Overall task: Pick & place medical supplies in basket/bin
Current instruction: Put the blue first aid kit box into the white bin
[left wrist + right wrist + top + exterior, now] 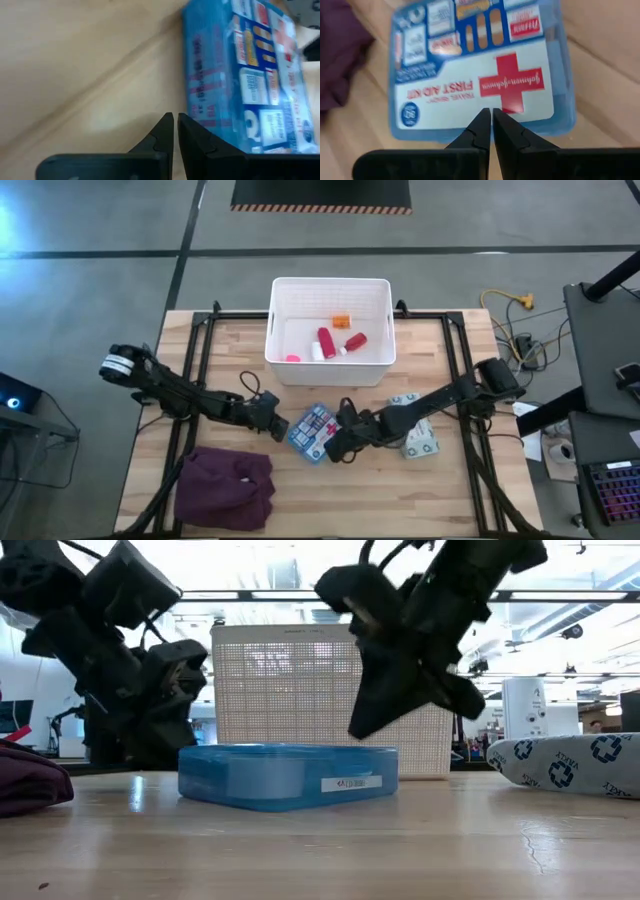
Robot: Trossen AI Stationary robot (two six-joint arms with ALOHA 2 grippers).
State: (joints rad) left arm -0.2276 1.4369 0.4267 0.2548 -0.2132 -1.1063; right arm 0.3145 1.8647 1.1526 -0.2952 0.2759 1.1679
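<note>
Lying flat at the centre of the light wooden slatted table (440, 490), slightly below the middle of the overhead frame: a blue plastic first-aid box with a red cross on its white label (314, 430), resting directly on the wood. Flanked by both arms: left gripper (274, 423) just beside the box's left edge, fingers pressed together with nothing between them, as seen at the bottom centre of the left wrist picture (174, 134) with the box's side close ahead. Right gripper (345, 439) poised over the box's right part, its tips likewise closed on nothing, pointing at the red cross from the bottom centre of the right wrist picture (490, 127); raised above the lid in the low view (385, 715), not touching it. In the upper centre of the overhead frame: a white rectangular plastic basket with slotted sides (330, 292), already holding two red bottles (325, 342), a small orange piece (341, 321) and a small pink piece (292, 358). At right of centre, near the right arm: a pale grey-green patterned packet (420, 442) on the table. At lower left: a crumpled maroon cloth (226, 489).
</note>
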